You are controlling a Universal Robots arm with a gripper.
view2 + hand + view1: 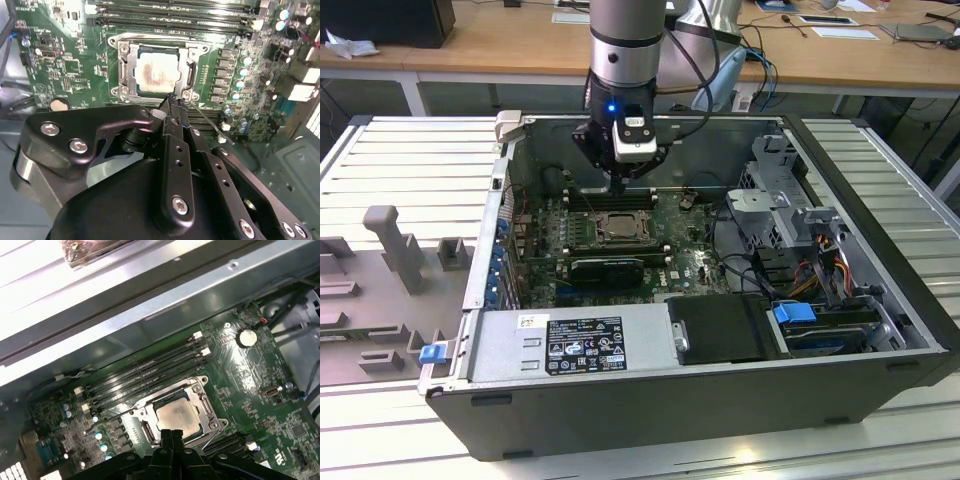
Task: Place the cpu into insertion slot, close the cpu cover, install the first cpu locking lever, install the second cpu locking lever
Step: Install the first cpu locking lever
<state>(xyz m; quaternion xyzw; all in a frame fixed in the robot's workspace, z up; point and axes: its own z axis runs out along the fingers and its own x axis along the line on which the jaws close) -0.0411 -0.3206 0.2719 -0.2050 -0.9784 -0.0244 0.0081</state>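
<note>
Where the arm stands, exterior view: gripper low over the insertion slot.
Second wrist view: cpu seated under the cpu cover; gripper closed on nothing, beside a thin lever.
First wrist view, risk: tip may skid off that lever, gouging the green board.

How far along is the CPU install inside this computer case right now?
Done: the cpu sits in the insertion slot, and the cpu cover looks flat around it. In hand: the shut gripper has its tip at the slot's edge, beside a thin wire lever. Left: that lever angles away from the slot, so the locking levers look unlatched.
</note>
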